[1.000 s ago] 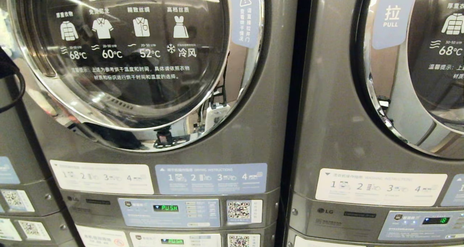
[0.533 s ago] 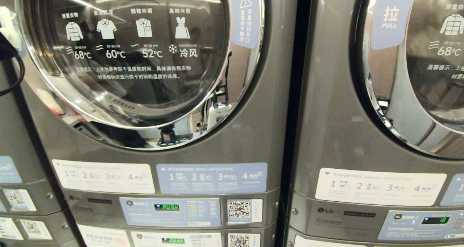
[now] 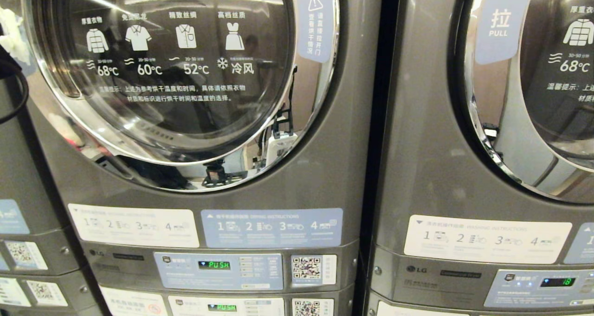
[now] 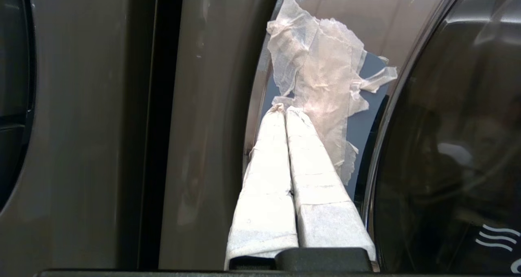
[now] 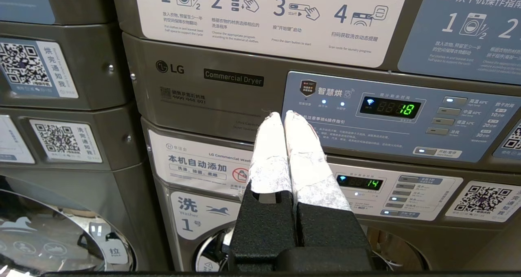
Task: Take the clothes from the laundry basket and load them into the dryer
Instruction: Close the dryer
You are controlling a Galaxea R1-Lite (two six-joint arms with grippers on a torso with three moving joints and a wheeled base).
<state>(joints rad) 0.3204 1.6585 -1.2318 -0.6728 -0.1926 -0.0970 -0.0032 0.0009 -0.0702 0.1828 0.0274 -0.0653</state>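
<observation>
The dryer (image 3: 325, 177) fills the head view, its round chrome-rimmed glass door (image 3: 185, 74) closed or nearly so. My left gripper (image 3: 9, 30) shows at that view's left edge, by the door's left rim. In the left wrist view the left gripper (image 4: 283, 108) is shut. Its white-wrapped fingertips rest against a blue label (image 4: 366, 118) covered with torn tape (image 4: 321, 73), between the dryer front (image 4: 211, 126) and the door glass (image 4: 447, 147). My right gripper (image 5: 283, 115) is shut and empty, parked low before a control panel (image 5: 390, 110). The clothes and laundry basket are out of view.
A second dryer (image 3: 464, 144) stands to the right, its door (image 3: 547, 98) marked PULL, with a dark gap (image 3: 378, 144) between the machines. Instruction labels and a control panel (image 3: 218, 269) sit below the door. A black cable (image 3: 18, 107) loops at the left edge.
The torn tape on the door's blue label has come further into view at the head view's left edge. The door's left rim and its printed icons have shifted a little to the right. The right arm is still.
</observation>
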